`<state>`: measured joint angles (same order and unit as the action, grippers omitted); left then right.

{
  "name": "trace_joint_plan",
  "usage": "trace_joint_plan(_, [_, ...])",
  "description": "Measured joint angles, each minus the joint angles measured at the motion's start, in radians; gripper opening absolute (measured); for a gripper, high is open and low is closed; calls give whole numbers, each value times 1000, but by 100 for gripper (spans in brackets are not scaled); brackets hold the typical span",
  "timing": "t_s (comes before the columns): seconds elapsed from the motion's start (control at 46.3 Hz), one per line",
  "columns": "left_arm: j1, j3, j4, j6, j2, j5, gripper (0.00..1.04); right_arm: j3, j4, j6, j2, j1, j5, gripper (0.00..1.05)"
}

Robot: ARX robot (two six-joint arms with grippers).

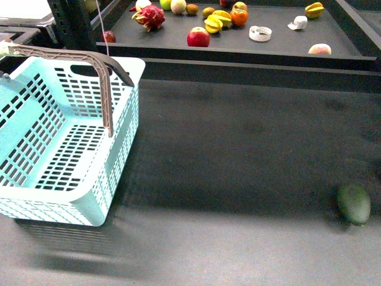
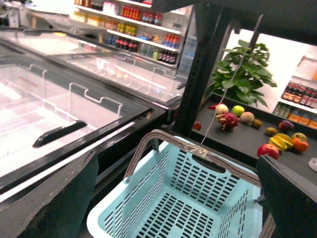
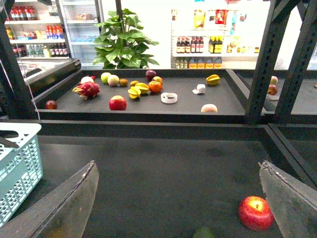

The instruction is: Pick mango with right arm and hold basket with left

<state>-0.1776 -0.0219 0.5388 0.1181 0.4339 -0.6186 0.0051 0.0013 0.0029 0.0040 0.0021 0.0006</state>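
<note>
1. The basket (image 1: 89, 179) stands on the left part of the dark table (image 1: 238, 149). One grey-brown handle (image 1: 71, 55) is swung up across its opening.
2. The left hand (image 2: 176, 158) hangs short of the basket and that raised handle. Its two fingers are spread wide with nothing between them, so it is released and holds neither rim nor handle.
3. The right hand (image 3: 177, 164) hovers over bare table, its fingers also far apart and grasping nothing.
4. The mango (image 1: 208, 12) appears as a dark green oval fruit on the table. It sits far from the starfruits (image 1: 215, 22) and is held by neither hand.
5. A dragon fruit (image 1: 152, 16) lies further left on the raised shelf behind the table, and an orange (image 1: 239, 16) lies just right of the starfruits.
6. The mango (image 1: 354, 204) lies on the table far to the right. In the right wrist view a red apple (image 3: 255, 213) rests on the table near it, close to one finger of the right hand.
</note>
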Motion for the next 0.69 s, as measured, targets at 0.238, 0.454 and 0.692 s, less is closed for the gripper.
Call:
trace_joint_plan(0.238, [34, -183, 285, 317, 737, 62, 99, 0, 0, 0, 0, 0, 0, 97])
trace_joint_plan(0.454, [69, -364, 296, 534, 1086, 155, 99, 0, 0, 0, 0, 0, 0, 97])
trace_joint_plan(0.692, [97, -538, 246, 709, 1296, 225, 99, 0, 0, 0, 0, 0, 0, 97])
